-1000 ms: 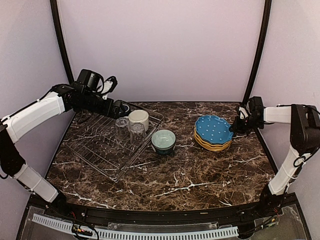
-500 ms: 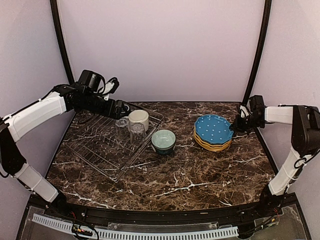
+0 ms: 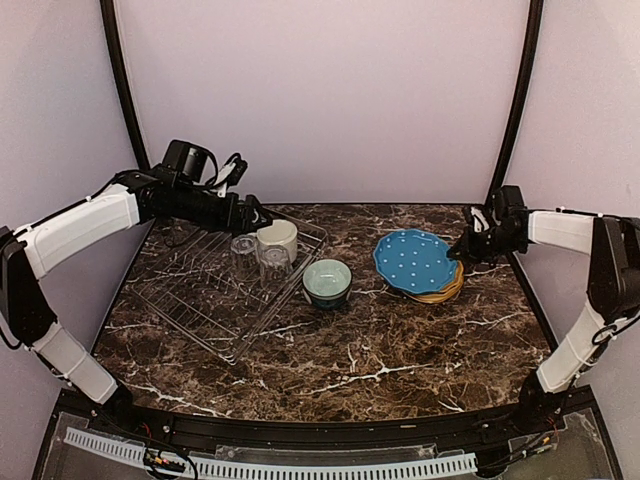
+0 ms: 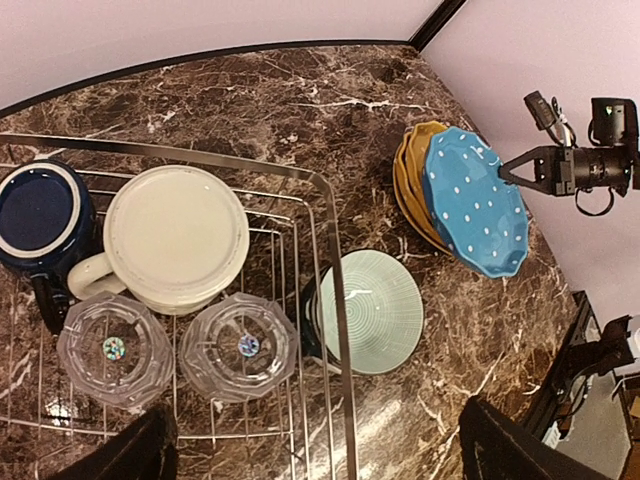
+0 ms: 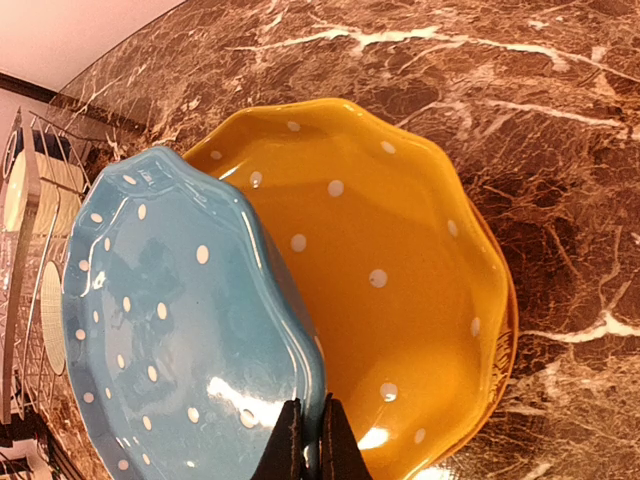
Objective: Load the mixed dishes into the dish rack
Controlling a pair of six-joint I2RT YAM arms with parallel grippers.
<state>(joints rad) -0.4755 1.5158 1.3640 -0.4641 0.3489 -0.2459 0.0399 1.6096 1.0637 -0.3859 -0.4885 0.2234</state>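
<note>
My right gripper is shut on the near rim of the blue dotted plate. That plate is tilted up and slid partly off the mustard-yellow plate. The dish rack holds a cream mug, a dark blue mug and two clear ribbed glasses. A pale-teal bowl sits on the table against the rack's right rim. My left gripper hangs open above the rack's back corner, holding nothing.
The dark marble table ends at a black rim in front. Black frame posts rise at the back corners. A pink wall stands close behind my right arm.
The blue plate has been tipped up by its right edge and pulled left off the yellow plate. My left gripper has drifted slightly right over the rack.
</note>
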